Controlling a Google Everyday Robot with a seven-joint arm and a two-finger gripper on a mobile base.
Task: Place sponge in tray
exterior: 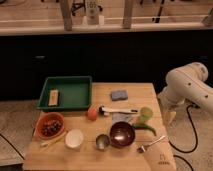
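A blue sponge [119, 94] lies on the wooden table [150, 160], near its back edge and right of the middle. The green tray [75, 80] stands at the table's back left; a tan block [53, 97] lies inside it at the left. My white arm [187, 85] is to the right of the table. My gripper [171, 116] hangs pointing down just off the table's right edge, well to the right of the sponge and lower in the view. It holds nothing that I can see.
Between the sponge and the table front lie an orange fruit [91, 113], a white-handled utensil [119, 110], a green cup [145, 115], a dark red bowl [121, 134], a metal cup [102, 141], a white cup [74, 138], an orange bowl [50, 125] and a fork [151, 144].
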